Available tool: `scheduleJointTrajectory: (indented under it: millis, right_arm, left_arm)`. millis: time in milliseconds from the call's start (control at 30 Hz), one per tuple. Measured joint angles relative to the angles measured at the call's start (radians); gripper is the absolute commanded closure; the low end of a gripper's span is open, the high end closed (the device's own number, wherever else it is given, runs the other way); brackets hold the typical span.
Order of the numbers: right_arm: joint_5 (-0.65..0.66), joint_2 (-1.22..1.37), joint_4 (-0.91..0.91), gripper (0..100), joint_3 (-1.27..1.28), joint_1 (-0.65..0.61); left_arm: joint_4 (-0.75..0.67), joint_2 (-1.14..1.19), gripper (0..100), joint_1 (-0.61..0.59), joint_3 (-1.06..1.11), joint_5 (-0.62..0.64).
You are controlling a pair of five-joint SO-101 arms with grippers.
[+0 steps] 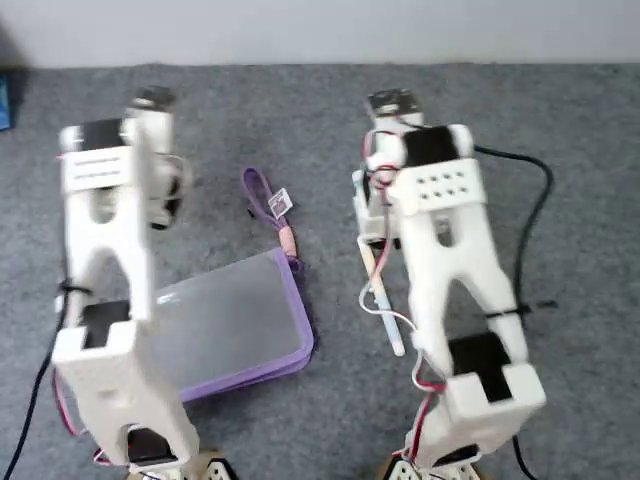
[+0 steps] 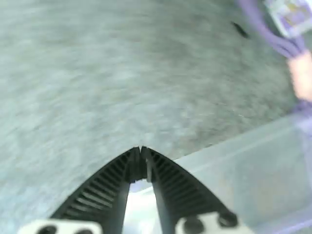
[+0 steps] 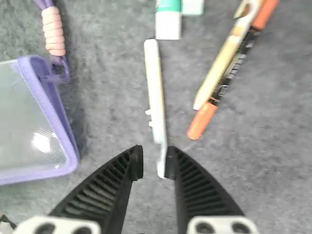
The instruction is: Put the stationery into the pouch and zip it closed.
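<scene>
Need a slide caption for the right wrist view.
Open right gripper straddles one end of the white pen; purple-edged pouch alongside, orange pen and cream pen beyond.

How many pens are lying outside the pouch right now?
3. A white pen has its end between the open jaws of the right gripper. A cream pen and an orange-capped pen lie side by side next to it. More may be hidden.
</scene>
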Motion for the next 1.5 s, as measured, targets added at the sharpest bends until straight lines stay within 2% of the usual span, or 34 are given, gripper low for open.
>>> scheduleJointTrajectory:
  millis: [100, 567, 933, 1200, 1500]
  right_arm:
    - [-0.034, 0.114, 0.0, 88.0, -0.097, -0.051]
    - [-0.066, 0.603, 0.0, 87.8, -0.637, -0.25]
    - [-0.066, 0.928, 0.0, 87.6, -0.996, -0.29]
    - [-0.066, 1.056, 0.0, 79.4, -1.091, -0.29]
    - [-0.034, 1.074, 0.0, 89.5, -1.094, -0.287]
  left_arm:
    - [0.006, -0.063, 98, -0.038, 0.0, 0.005]
    - [0.014, -0.311, 98, -0.055, 0.0, 0.037]
    - [0.014, -0.336, 98, -0.204, 0.0, 0.04]
    - [0.014, -0.336, 98, -0.221, 0.0, 0.04]
    - [0.014, -0.336, 98, -0.221, 0.0, 0.04]
